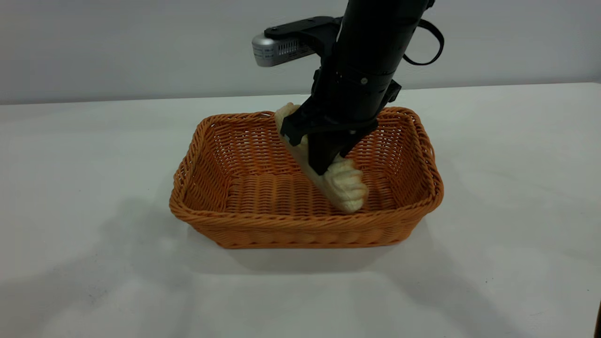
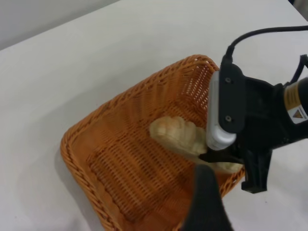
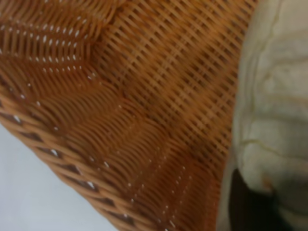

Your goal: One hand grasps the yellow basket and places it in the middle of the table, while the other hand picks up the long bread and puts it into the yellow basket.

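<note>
The yellow basket [image 1: 305, 224] stands on the white table [image 1: 84, 197] near its middle. My right gripper [image 1: 324, 164] reaches down into it, opening around the long bread [image 1: 345, 185]. The loaf is tilted: its lower end touches the basket floor at the front right, and its upper end rises toward the far rim. The left wrist view shows the basket [image 2: 125, 159], the bread [image 2: 178, 134] and the right gripper [image 2: 211, 156] from above. My left gripper [image 2: 204, 202] shows only as a dark shape hovering over the basket's edge, holding nothing. The right wrist view shows bread [image 3: 274, 110] against the weave [image 3: 134, 106].
White tabletop lies on every side of the basket, with a grey wall [image 1: 141, 47] behind. The right arm's wrist camera [image 1: 277, 47] sticks out above the basket's far rim.
</note>
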You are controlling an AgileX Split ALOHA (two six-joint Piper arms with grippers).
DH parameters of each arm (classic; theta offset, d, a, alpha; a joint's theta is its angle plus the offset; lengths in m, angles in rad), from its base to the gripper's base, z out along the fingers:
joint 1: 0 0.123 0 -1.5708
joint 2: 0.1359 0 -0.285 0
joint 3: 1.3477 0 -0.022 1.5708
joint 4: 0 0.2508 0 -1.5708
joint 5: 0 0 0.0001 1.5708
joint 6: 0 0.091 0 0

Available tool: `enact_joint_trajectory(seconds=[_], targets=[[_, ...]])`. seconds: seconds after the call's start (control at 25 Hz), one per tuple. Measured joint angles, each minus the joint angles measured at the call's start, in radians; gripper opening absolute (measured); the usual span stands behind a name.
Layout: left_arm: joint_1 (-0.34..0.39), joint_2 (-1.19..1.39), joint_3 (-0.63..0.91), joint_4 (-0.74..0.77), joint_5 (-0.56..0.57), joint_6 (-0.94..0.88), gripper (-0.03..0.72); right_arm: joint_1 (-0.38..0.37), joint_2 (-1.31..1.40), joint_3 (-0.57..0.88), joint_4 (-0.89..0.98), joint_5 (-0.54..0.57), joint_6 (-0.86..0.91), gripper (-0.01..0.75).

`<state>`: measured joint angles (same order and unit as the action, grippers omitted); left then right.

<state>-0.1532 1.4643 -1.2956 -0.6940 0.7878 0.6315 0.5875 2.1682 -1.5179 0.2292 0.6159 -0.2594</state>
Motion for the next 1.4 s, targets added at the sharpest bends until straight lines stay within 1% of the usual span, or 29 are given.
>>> enact_joint_trajectory(seconds=[0.12,0.24,0.32,0.6,0.8,1.16,1.4], targets=[[0.000,0.000,0.000,0.001,0.004,0.000,0.583,0.000,0.000,0.000,0.000,-0.007,-0.001,0.415],[0.000,0.000,0.000,0.018,0.005,0.000,0.583,0.000,0.000,0.000,0.003,-0.007,-0.001,0.484],[0.000,-0.001,0.000,0.023,0.007,0.000,0.583,0.000,-0.009,0.000,0.004,-0.007,-0.004,0.498],[0.000,-0.045,0.000,0.038,0.009,-0.001,0.583,0.000,-0.110,0.000,-0.027,-0.009,-0.020,0.496],[0.000,-0.118,0.000,0.108,0.025,-0.028,0.583,-0.027,-0.201,0.000,-0.064,0.024,-0.019,0.476],[0.000,-0.259,0.008,0.213,0.077,-0.129,0.583,-0.124,-0.399,0.000,-0.078,0.196,-0.013,0.419],[0.000,-0.409,0.142,0.277,0.071,-0.182,0.583,-0.177,-0.552,0.000,-0.087,0.322,-0.012,0.380]])
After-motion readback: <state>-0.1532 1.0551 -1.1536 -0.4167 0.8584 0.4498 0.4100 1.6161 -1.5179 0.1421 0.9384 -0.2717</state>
